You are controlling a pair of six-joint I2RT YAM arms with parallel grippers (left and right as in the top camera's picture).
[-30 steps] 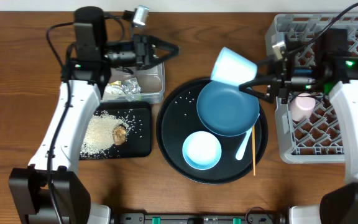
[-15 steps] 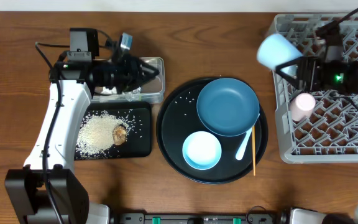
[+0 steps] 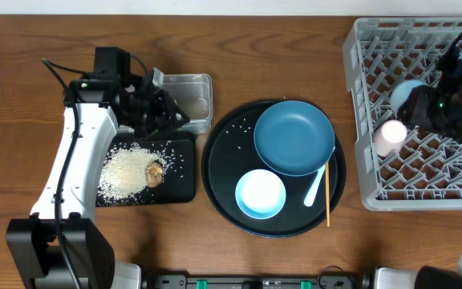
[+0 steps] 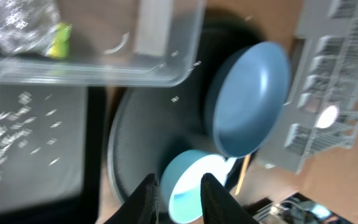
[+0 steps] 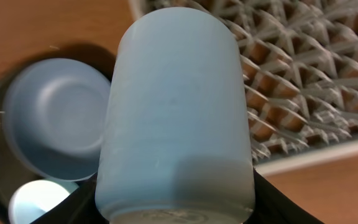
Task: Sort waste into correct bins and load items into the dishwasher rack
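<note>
tabletop (image 3: 279, 48), right end effector (image 3: 420, 101) holds light blue cup (image 5: 173, 112), base seemingly outward, left end effector (image 4: 180, 196) narrow

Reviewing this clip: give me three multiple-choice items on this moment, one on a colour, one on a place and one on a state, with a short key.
1. What colour is the plate on the round tray?
A) white
B) red
C) dark blue

2. Where is the pinkish-white cup?
A) on the round tray
B) in the dishwasher rack
C) on the plate

3. What is the right gripper doing?
A) holding the light blue cup
B) open and empty
C) shut on nothing

Key: 1 C, the overhead view shows it dark blue; 2 B, it sits on the rack's lattice; 3 A, the right wrist view shows the cup between its fingers.
</note>
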